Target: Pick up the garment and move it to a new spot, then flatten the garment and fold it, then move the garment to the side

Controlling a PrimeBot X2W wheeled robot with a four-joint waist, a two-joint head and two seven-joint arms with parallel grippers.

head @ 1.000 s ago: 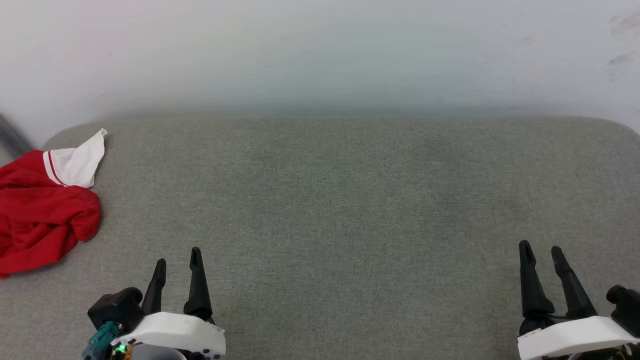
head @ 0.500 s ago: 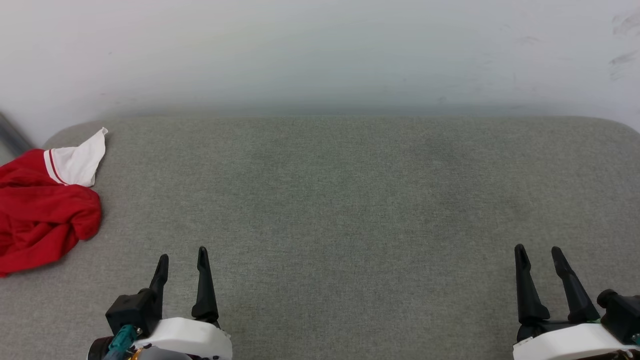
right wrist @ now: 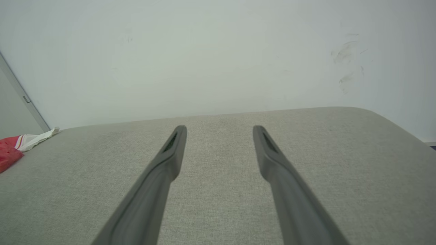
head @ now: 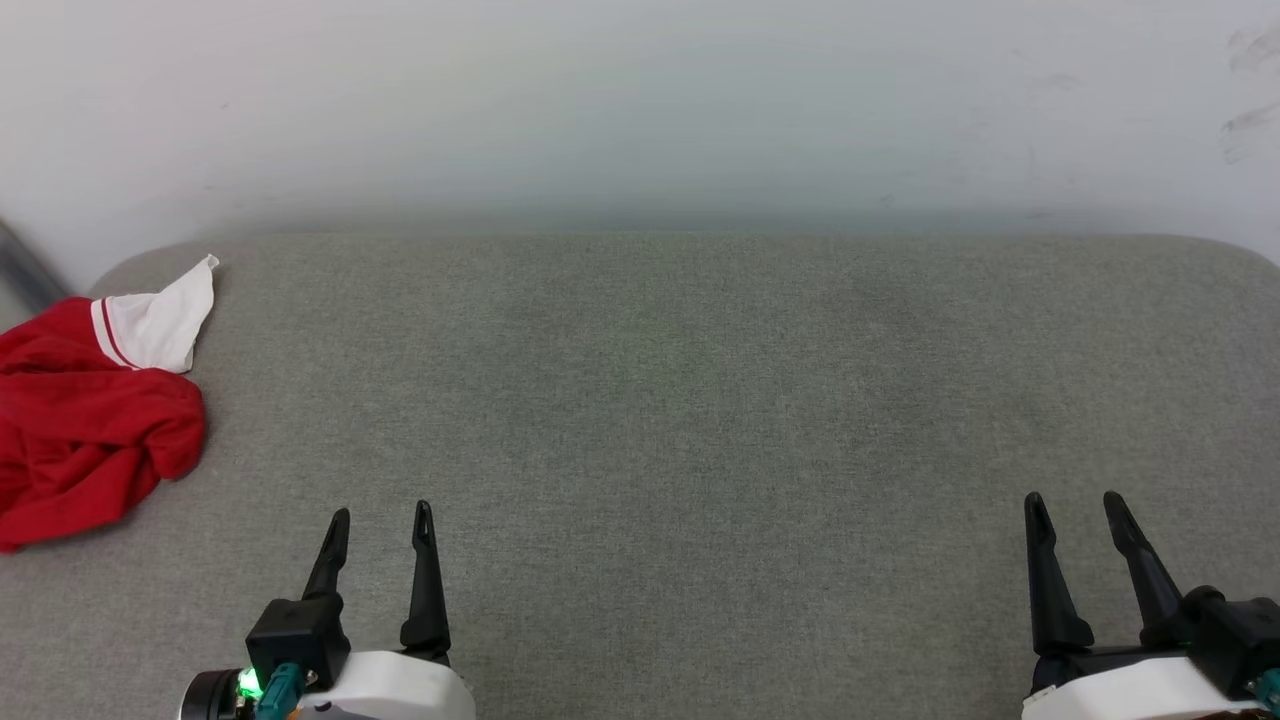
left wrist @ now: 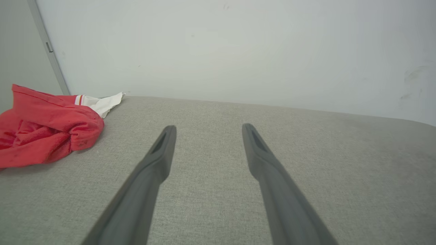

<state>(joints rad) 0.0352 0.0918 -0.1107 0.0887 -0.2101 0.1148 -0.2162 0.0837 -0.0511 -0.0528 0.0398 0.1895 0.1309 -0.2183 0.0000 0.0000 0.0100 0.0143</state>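
Note:
The garment (head: 85, 430) is a crumpled red heap with one white, red-striped sleeve sticking out, lying at the far left edge of the grey padded table (head: 700, 400). The left wrist view has the garment (left wrist: 47, 129) at its left, and the right wrist view catches the garment (right wrist: 10, 149) at its left edge. My left gripper (head: 382, 515) hovers open near the front edge, right of the heap and apart from it. At the front right corner my right gripper (head: 1072, 503) stands open too. Nothing lies between either pair of fingers.
A pale wall (head: 640, 100) rises right behind the table's rounded far edge. A grey vertical strip (left wrist: 47, 47) runs up the wall beyond the garment. The table's right end curves away at the right (right wrist: 391, 126).
Both grippers have barely moved near the front edge. The left one has shifted slightly right and levelled its fingertips. The garment lies as it did.

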